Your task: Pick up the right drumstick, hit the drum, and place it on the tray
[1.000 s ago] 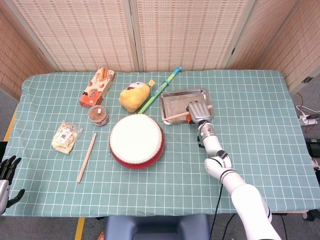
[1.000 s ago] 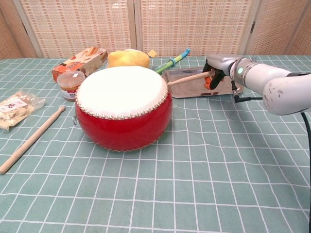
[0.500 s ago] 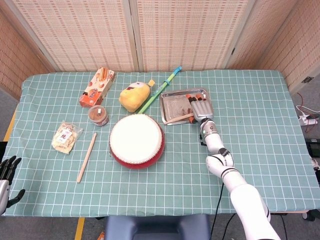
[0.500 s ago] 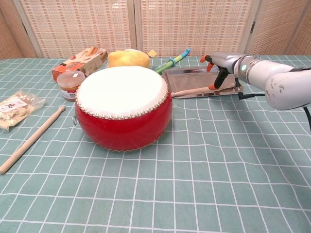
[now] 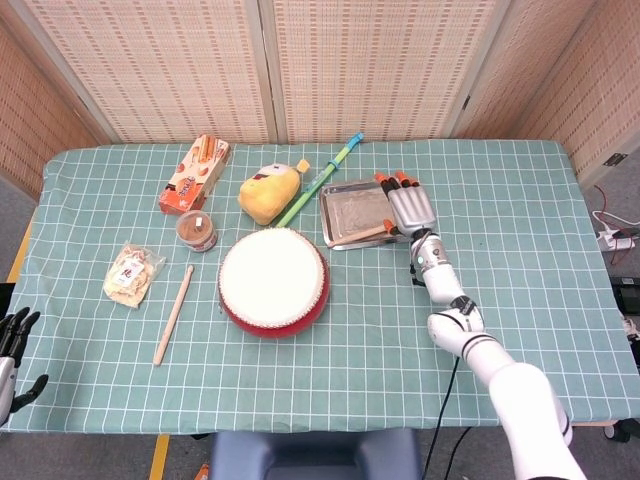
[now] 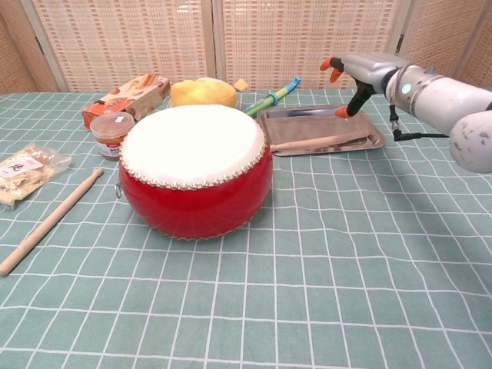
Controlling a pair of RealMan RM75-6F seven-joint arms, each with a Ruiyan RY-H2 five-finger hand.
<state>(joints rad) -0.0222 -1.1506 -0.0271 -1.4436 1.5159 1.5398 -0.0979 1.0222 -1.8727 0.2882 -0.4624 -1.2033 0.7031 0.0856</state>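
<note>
Drumstick (image 6: 319, 144): lying inside the tray (image 6: 373, 141), beside the drum (image 6: 195, 173).
Right hand (image 6: 361, 73): hovering above the tray, fingers spread, holding nothing.
Left hand (image 5: 12, 340): showing only overhead, far from the drum; fingers apart, empty.

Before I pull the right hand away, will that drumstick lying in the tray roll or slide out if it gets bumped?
Probably it stays put. The drumstick is round and smooth, so it could roll, but the tray has a raised rim around it. It looks like stiff, light wood. The right hand already hangs open above it.
</note>
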